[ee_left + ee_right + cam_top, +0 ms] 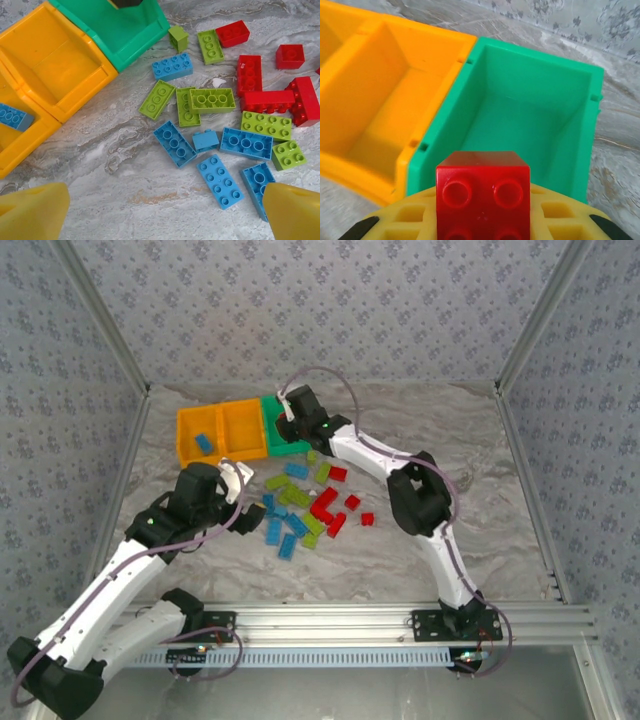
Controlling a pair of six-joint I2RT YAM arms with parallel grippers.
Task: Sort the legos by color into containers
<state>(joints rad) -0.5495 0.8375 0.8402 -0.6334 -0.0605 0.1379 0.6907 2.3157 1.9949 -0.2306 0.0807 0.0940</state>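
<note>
On the marbled table (pixel 400 550) the right gripper (pixel 296 410) clamps a red brick (pixel 482 192) above the green bin (pixel 540 85)'s rim, studs facing the wrist and long axis unclear, so I'd centre it over that bin before releasing, while the left gripper (pixel 165 210) hangs wide open beside the bin.

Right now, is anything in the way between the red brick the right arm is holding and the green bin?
Nothing visible blocks it. The right end effector holds the red brick just at the open top of the green bin, which looks bare inside. The orange bin beside it is off the path.
</note>
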